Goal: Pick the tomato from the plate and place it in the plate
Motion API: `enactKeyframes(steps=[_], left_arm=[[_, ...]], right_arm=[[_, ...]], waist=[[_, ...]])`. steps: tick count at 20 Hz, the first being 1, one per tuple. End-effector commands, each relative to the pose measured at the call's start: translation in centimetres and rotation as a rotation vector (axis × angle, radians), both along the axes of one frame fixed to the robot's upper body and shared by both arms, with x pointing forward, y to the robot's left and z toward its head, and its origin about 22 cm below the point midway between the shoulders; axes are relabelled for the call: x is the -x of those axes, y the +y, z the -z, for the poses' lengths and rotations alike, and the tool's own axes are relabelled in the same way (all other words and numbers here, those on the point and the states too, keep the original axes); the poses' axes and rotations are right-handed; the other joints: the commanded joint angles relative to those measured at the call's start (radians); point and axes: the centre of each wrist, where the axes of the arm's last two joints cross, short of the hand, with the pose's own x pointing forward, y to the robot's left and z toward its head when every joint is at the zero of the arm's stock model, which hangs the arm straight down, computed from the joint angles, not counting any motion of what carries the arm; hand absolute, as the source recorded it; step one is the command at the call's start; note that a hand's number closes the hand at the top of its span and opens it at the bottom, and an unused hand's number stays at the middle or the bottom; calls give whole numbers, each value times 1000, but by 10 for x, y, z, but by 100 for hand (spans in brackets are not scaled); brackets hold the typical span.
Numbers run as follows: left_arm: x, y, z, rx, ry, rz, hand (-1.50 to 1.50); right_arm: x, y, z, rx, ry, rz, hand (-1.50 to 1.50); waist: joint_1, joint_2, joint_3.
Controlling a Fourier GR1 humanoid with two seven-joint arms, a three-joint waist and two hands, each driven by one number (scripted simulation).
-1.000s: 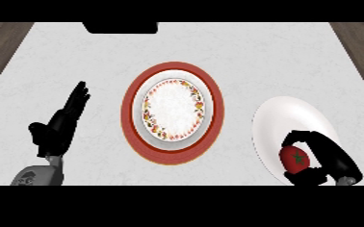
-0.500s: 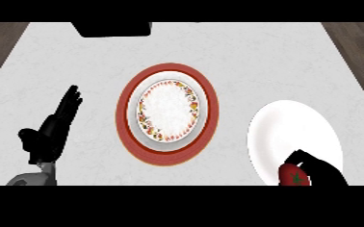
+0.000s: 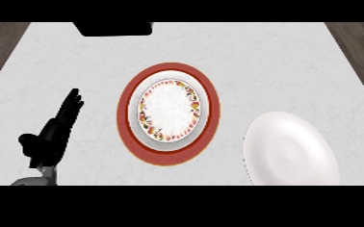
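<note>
Left hand (image 3: 51, 137) rests open at the lower left of the desk (image 3: 270, 62), fingers straight. Right hand out of view. Tomato not visible. White plate (image 3: 290, 151) at lower right; patterned plate (image 3: 169, 108) sits on a red plate (image 3: 168, 155) at center.

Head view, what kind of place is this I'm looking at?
Probably a kitchen or dining counter: a pale marbled countertop carries a plain white plate and a floral-rimmed plate set on a red charger. The left hand rests open at the left.

Left robot hand (image 3: 51, 134) rests open, fingers up.
</note>
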Motion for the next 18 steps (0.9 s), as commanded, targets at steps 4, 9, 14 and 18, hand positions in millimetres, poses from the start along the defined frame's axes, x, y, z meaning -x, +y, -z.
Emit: enactKeyframes(steps=[4, 9, 14, 18], left_arm=[[-6, -13, 5, 4, 2, 19, 0], [-2, -6, -11, 2, -5, 24, 0], [2, -4, 1, 6, -7, 30, 0], [-11, -6, -12, -7, -17, 46, 0]], right_arm=[[26, 32, -68, 71, -207, 32, 150], [23, 61, -75, 121, -369, 28, 150], [19, 79, -103, 82, -404, -12, 150], [-12, 90, -94, 78, -380, -26, 150]], waist=[[9, 5, 0], [24, 3, 2], [33, 6, 1], [48, 14, 2]])
